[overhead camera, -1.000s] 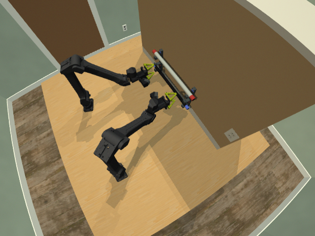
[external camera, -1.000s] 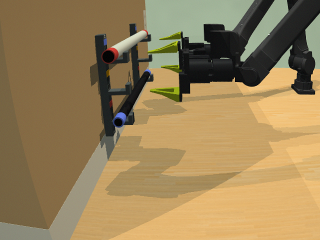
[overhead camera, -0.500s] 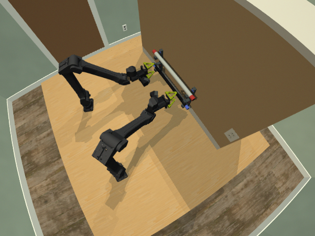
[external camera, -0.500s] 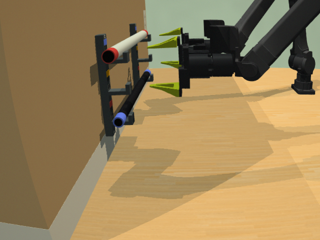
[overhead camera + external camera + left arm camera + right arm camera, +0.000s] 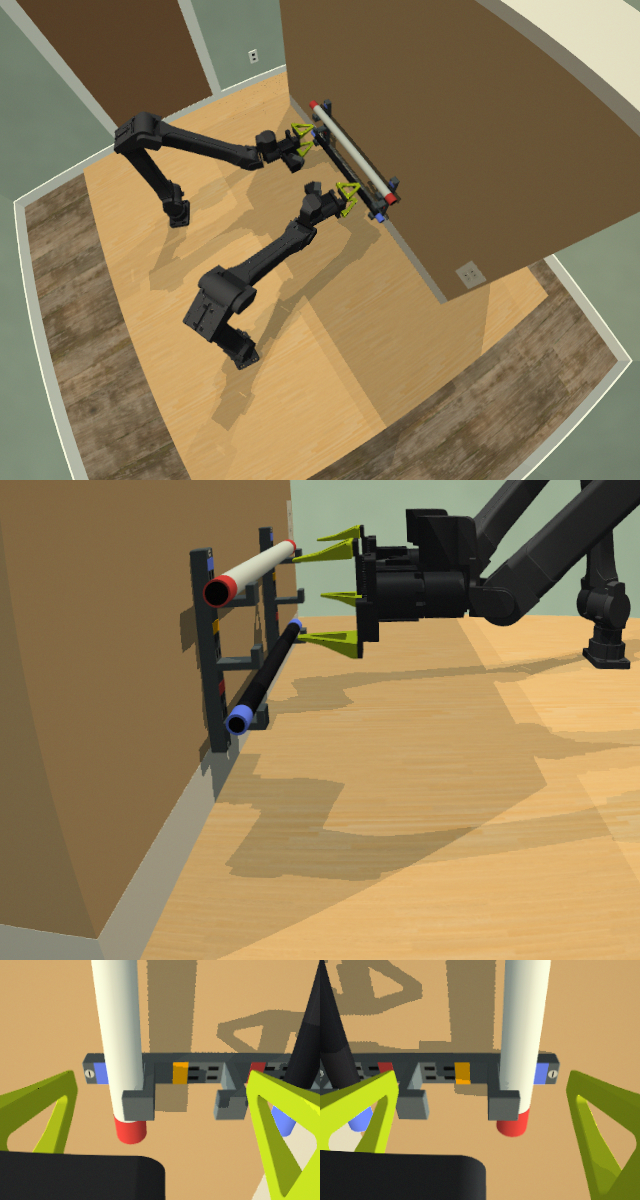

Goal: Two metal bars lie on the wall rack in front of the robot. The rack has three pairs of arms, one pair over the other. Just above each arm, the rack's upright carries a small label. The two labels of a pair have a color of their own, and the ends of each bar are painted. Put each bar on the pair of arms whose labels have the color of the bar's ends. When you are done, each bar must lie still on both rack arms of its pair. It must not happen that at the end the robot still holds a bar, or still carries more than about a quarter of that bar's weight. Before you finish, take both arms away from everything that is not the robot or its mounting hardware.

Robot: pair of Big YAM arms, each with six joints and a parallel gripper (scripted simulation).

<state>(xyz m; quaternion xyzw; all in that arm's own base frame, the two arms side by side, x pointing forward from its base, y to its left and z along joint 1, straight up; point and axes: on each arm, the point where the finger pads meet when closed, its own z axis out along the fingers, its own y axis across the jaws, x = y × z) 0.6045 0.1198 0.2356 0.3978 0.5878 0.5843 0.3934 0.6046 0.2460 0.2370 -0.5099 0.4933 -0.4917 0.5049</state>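
While L claw (image 5: 312,135) (image 5: 319,567) (image 5: 161,1072) gapes, white bar (image 5: 354,151) (image 5: 258,568) (image 5: 119,1020) (image 5: 525,1020) ahead, on top pr.

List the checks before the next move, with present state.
1. White metal bar with red ends on red-label pair: not ok, on top blue-label pair.
2. Black metal bar with blue ends on blue-label pair: not ok, on bottom red-label pair.
3. Middle orange-label pair free as parking: ok.
4. Left gripper open: ok.
5. Right gripper open: ok.
6. Exact fingertip clearance to black bar: cannot tell.
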